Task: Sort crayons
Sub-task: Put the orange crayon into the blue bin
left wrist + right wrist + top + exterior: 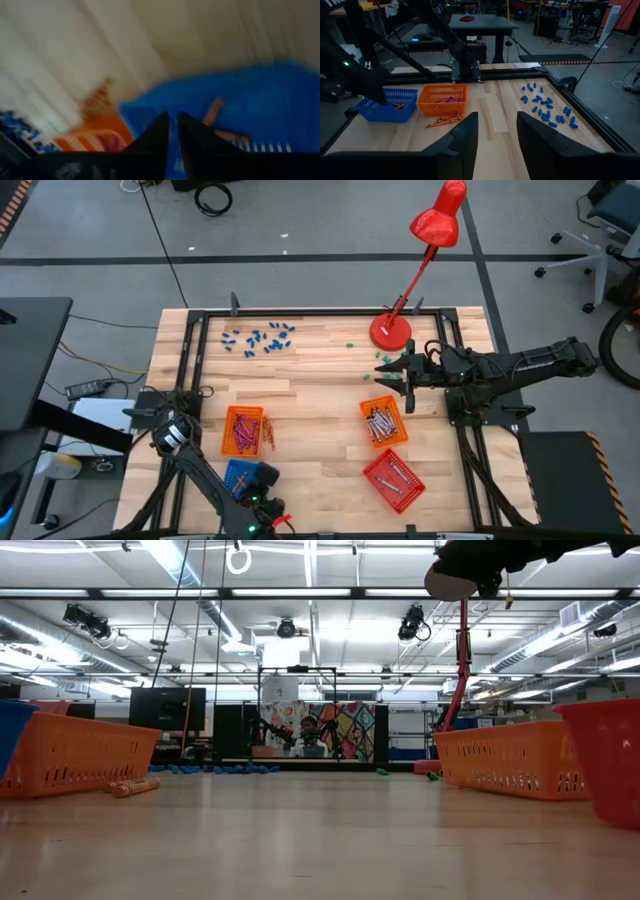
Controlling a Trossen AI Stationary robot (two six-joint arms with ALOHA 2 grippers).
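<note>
My left gripper (262,477) (172,122) hangs over the blue basket (238,476) (260,100) near the table's front left. Its fingers point steeply down, are a narrow gap apart and have nothing between them. Orange crayons (215,111) lie in that basket. The orange basket (243,430) (442,100) beside it holds magenta crayons, and a few orange crayons (269,435) (442,120) lie loose on the table at its side. Grey crayons fill the other orange basket (383,423). The red basket (393,480) holds more crayons. My right gripper (385,370) (496,130) waits open at the right, near the lamp.
A red desk lamp (390,330) stands at the far right, its head leaning out past the table's far edge. Several small blue pieces (260,338) (547,107) lie scattered at the far left. Bare wood lies between the baskets in the table's middle (320,410).
</note>
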